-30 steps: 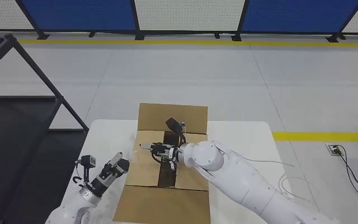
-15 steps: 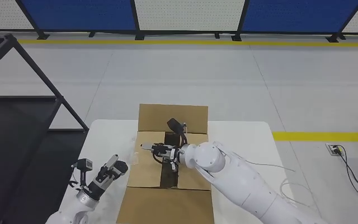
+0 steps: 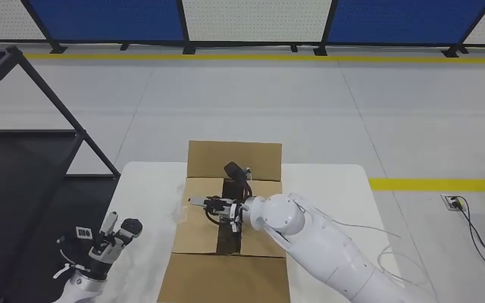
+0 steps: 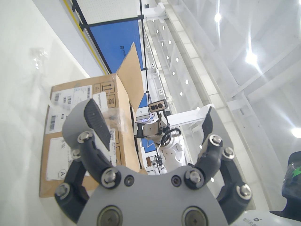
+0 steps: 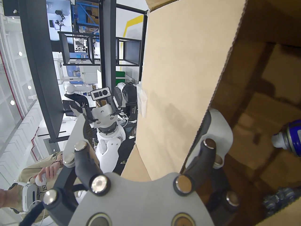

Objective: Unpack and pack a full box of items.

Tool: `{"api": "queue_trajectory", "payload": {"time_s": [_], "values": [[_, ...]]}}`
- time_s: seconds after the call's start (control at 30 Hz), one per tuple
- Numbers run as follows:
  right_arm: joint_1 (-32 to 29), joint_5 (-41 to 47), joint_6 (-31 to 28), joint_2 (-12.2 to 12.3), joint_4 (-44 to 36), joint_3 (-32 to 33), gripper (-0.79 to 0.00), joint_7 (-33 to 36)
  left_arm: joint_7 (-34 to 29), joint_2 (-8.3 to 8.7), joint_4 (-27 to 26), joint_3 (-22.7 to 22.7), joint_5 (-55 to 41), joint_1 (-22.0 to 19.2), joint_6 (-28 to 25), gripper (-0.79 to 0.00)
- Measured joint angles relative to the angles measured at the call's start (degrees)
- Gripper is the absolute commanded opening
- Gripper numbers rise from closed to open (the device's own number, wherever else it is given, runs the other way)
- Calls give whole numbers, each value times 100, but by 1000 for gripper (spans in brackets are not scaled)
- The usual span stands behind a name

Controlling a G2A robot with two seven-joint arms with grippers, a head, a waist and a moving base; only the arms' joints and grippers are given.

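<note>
Our right hand point(image 5: 148, 123), spread wide, straddles a flap point(image 5: 188, 48) of the box point(image 3: 193, 231); our left hand point(image 4: 150, 116), likewise spread, sits well apart.

My table point(image 3: 333, 189) is white and stands on a pale grey floor point(image 3: 227, 98) with faint seams. At the far side a yellow line point(image 3: 227, 56) runs along a partition of blue panels point(image 3: 106, 19) and white perforated panels point(image 3: 254, 19), held by black posts point(image 3: 182, 23). On my left a black metal frame point(image 3: 45, 91) slants over a dark patch of floor point(image 3: 30, 189). On my right lies a short yellow stripe point(image 3: 428, 184), and near it a floor socket point(image 3: 452, 202) with a cable. Above me the white ceiling point(image 4: 211, 55) carries bright round lamps point(image 4: 251, 58). Black open racks point(image 5: 104, 36) stand farther off
</note>
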Motion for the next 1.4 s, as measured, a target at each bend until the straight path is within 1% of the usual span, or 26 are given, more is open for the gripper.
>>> {"api": "queue_trajectory", "payload": {"time_s": [0.17,0.37,0.57,0.73,0.83,0.97,1.13,1.2,1.27,1.4], "values": [[-43,-65,-161,-31,-104,97,0,164,-115,21,277,-326,-395,-40,118,0],[-50,-174,-287,-82,-365,204,0,206,-287,31,467,-551,-669,-61,207,0],[-61,-185,-473,-145,-561,296,0,314,-531,24,504,-591,-775,-33,282,0],[-50,-39,-738,-234,-509,316,0,492,-634,9,408,-573,-762,40,260,0],[-25,85,-901,-331,-399,275,0,449,-658,1,317,-601,-779,95,244,0],[73,258,-965,-535,-177,148,0,156,-671,-7,213,-682,-869,157,229,0],[220,441,-818,-846,175,-75,0,-385,-721,-23,100,-812,-1194,261,254,0],[298,617,-729,-988,374,-163,0,-437,-783,-28,58,-875,-1374,310,336,0],[329,660,-704,-1023,440,-190,0,-391,-781,-30,43,-925,-1406,346,379,0],[325,651,-708,-1015,427,-184,0,-390,-781,-29,41,-928,-1374,355,396,0]]}}
